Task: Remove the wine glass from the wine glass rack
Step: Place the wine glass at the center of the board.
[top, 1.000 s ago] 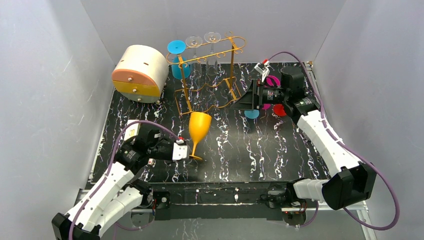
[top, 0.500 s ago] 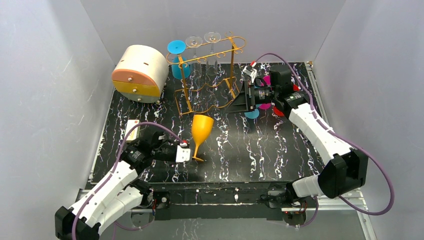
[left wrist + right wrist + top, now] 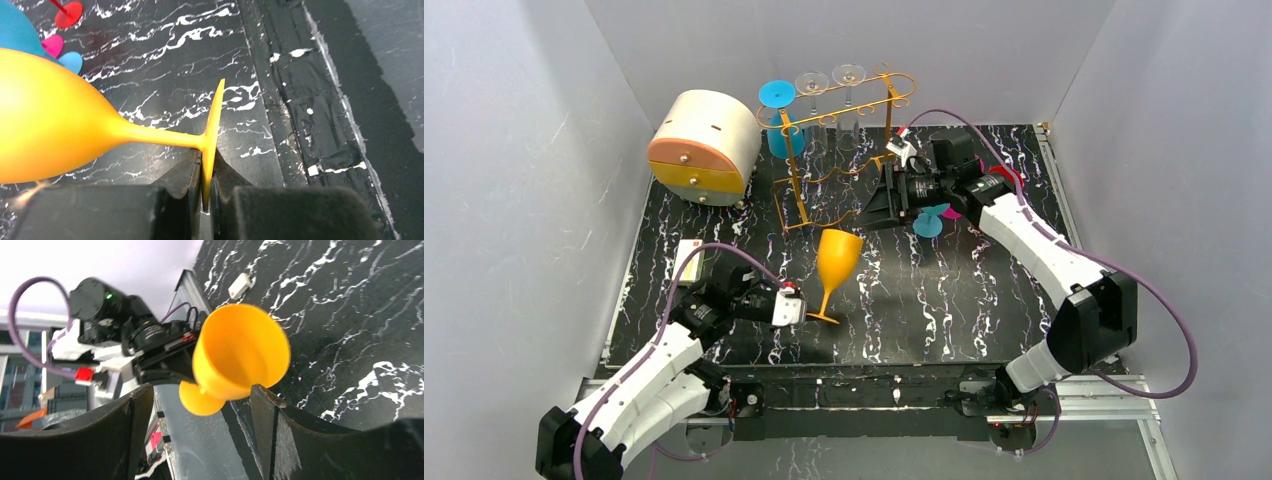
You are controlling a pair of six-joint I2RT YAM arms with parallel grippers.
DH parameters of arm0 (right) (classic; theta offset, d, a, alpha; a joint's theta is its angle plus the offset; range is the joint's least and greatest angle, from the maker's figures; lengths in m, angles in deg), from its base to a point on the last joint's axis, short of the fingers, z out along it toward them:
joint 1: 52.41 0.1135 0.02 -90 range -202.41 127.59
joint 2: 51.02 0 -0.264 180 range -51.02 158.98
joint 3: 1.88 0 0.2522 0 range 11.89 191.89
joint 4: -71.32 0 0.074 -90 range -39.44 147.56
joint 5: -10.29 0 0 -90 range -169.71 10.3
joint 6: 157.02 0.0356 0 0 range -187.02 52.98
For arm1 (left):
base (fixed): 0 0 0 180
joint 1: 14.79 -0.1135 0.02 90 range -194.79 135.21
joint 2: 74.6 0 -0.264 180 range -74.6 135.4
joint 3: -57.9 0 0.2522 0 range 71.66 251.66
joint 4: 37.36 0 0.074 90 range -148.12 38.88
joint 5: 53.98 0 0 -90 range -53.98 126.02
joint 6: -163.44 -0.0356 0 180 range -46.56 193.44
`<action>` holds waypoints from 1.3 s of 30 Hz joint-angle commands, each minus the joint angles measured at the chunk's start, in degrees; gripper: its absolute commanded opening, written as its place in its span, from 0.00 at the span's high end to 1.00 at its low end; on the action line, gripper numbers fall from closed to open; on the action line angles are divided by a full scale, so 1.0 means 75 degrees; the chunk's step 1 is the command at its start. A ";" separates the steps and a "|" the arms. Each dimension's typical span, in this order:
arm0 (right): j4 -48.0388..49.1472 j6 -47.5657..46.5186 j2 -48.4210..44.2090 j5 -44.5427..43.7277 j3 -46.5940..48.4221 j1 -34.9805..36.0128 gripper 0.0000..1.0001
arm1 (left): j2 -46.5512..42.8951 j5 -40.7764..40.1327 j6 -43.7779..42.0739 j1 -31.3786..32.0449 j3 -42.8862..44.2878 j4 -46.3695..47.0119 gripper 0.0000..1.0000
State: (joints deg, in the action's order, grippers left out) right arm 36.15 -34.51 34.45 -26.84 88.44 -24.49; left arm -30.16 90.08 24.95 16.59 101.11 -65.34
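Note:
The golden wire wine glass rack (image 3: 879, 95) stands at the back centre with a blue glass (image 3: 776, 96) and two clear glasses (image 3: 812, 84) hanging upside down from it. A yellow wine glass (image 3: 837, 258) is held off the rack, in front of it. My left gripper (image 3: 796, 308) is shut on the edge of its foot (image 3: 213, 125), with the bowl (image 3: 45, 125) to the left in the left wrist view. My right gripper (image 3: 876, 205) is open and empty beside the rack's front right leg. The right wrist view looks past its fingertips (image 3: 262, 405) at the yellow glass (image 3: 240, 352).
A round cream-and-orange drawer box (image 3: 704, 148) sits at the back left. Blue (image 3: 927, 224), pink (image 3: 948, 212) and red (image 3: 1012, 176) glasses stand on the mat behind the right arm. A small white block (image 3: 689, 250) lies near the left arm. The mat's front edge (image 3: 320, 125) runs close to the yellow glass's foot.
My right gripper has moved left, from the coloured glasses toward the rack's front right leg. My left gripper has carried the yellow glass slightly right and down.

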 commanded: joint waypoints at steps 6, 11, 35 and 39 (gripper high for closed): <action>0.0054 0.0222 0.0629 -0.0361 0.0930 0.0342 0.25 | -0.0478 0.1103 0.0336 0.0035 -0.0240 0.0412 1.00; -0.1083 -0.0571 0.1222 -0.0423 0.1800 0.1046 0.30 | -0.0558 0.1163 0.0537 0.0035 -0.0285 0.0463 1.00; -0.2390 -0.1042 0.1529 -0.0023 0.2472 0.1396 0.60 | -0.0628 0.1071 0.0855 0.0035 -0.0340 0.0472 1.00; -0.2417 -0.1104 0.1580 0.0200 0.2551 0.1410 0.72 | -0.0525 0.1081 0.0855 0.0035 -0.0341 0.0478 1.00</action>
State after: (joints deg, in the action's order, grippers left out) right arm 19.14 -41.98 46.10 -28.61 104.26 -14.00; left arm -34.57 96.79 31.04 16.70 99.21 -61.76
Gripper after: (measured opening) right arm 0.335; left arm 0.036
